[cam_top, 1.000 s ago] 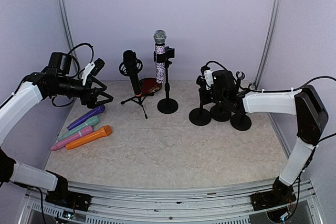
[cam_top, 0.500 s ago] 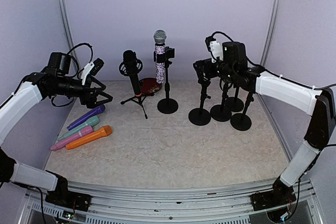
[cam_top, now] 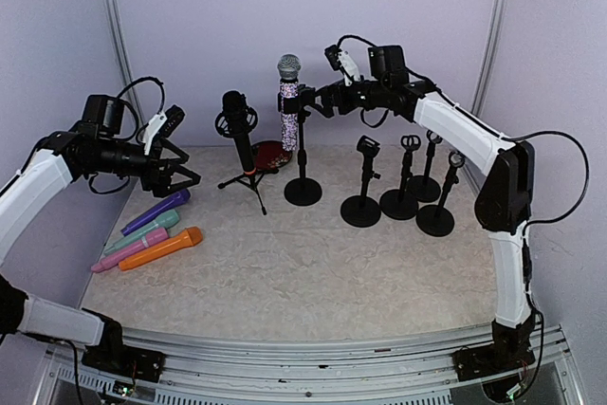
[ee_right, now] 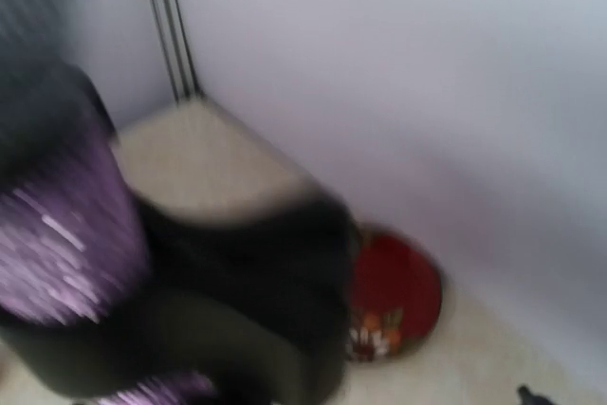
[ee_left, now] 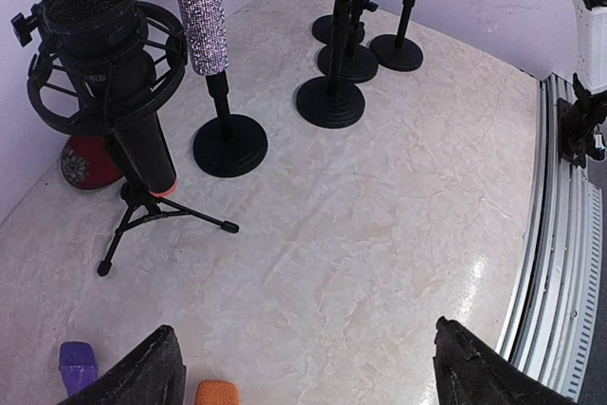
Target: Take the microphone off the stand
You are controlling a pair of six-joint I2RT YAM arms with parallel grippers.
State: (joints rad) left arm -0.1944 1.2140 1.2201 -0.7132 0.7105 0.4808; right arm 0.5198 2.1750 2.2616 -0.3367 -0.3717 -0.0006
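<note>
Top view is bright, with soft even light and only faint shadows on the table (cam_top: 313,263). Left wrist view is sharp, pale glare near the rail (ee_left: 560,263), edges bowed. Right wrist view is heavily blurred: microphone (ee_right: 66,225) streaked, red disc (ee_right: 394,296) soft.

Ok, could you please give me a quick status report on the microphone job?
Left gripper open, empty, off left. Right gripper close beside glittery lilac microphone, jaws unclear. Microphone upright in black round-base stand. Nothing blocking.
</note>
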